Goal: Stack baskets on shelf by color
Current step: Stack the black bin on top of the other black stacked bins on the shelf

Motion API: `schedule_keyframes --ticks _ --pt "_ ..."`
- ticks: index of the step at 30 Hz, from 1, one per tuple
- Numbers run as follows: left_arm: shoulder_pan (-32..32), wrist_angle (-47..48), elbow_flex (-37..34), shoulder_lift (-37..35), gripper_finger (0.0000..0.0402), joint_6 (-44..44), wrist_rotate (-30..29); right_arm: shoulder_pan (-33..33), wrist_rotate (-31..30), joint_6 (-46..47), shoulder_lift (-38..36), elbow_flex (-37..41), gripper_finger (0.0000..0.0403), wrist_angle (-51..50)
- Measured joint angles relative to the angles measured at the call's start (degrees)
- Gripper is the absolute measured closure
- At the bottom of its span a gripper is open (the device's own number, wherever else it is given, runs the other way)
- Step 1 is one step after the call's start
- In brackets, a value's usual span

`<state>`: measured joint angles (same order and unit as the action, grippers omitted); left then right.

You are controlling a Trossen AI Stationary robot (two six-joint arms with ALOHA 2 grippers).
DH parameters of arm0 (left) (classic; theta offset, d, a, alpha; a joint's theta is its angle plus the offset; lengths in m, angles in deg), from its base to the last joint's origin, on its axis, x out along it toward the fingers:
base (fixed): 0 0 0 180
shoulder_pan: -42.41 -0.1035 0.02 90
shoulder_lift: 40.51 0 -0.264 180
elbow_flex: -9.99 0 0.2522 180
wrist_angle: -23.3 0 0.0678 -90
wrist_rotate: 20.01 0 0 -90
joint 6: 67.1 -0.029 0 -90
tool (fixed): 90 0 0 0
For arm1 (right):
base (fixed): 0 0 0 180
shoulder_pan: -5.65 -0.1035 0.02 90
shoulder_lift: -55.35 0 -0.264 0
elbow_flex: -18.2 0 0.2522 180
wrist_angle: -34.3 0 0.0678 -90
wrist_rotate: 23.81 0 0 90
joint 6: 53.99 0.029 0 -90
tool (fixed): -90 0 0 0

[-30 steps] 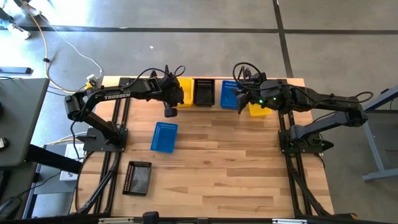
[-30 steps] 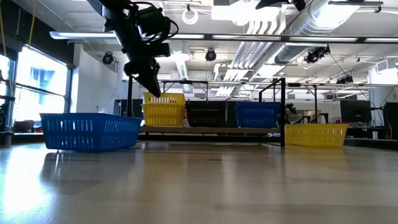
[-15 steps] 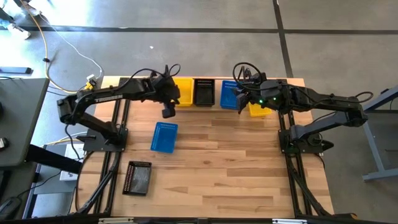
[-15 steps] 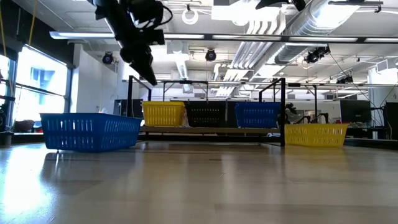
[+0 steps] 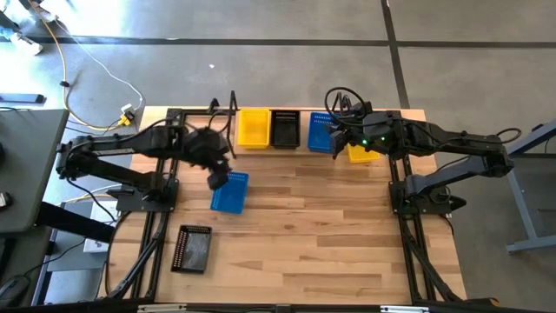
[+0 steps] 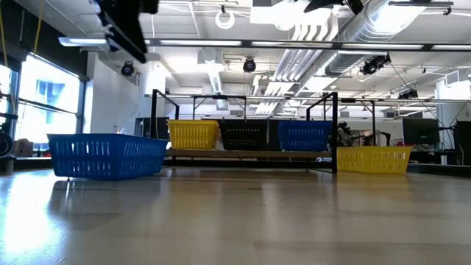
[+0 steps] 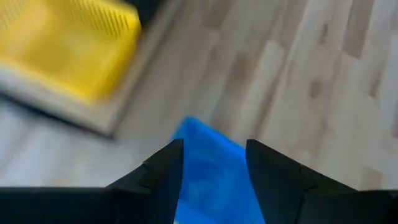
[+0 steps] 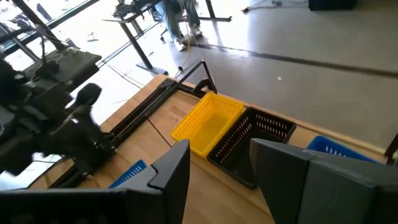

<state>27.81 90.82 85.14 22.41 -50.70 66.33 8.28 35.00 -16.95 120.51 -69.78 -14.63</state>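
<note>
The shelf (image 6: 250, 154) stands along the table's far edge and carries a yellow basket (image 5: 253, 128), a black basket (image 5: 285, 128) and a blue basket (image 5: 320, 132), side by side. Another blue basket (image 5: 229, 192) rests flat on the table, and my left gripper (image 5: 217, 178) hovers open and empty over its far end (image 7: 211, 177). A black basket (image 5: 193, 248) lies near the front left. My right gripper (image 5: 336, 141) waits open above the shelf's right end, beside a yellow basket (image 5: 365, 155) on the table.
The shelf's black wire loop ends (image 6: 154, 121) stand upright at both ends of the plank. Bare wooden tabletop (image 5: 330, 235) spreads across the middle and the near right. The black arm mounts (image 5: 143, 196) sit along both table sides.
My left gripper has let go of the yellow basket, which has settled onto the yellow one on the shelf. The gripper has risen, rolled and swung toward the table's near left, ending above the loose blue basket. My right arm has kept still.
</note>
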Motion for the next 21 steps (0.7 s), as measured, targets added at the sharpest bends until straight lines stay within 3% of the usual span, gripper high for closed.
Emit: schedule_keyframes --ticks 10,21 --pt "16.06 19.49 0.0 -2.65 0.0236 30.52 0.88 -0.02 5.19 5.11 0.02 0.0 0.0249 -3.1" --pt "34.02 22.11 -3.7 -2.64 0.0236 56.7 1.53 -0.02 6.26 5.57 0.03 0.0 0.0249 -6.4"
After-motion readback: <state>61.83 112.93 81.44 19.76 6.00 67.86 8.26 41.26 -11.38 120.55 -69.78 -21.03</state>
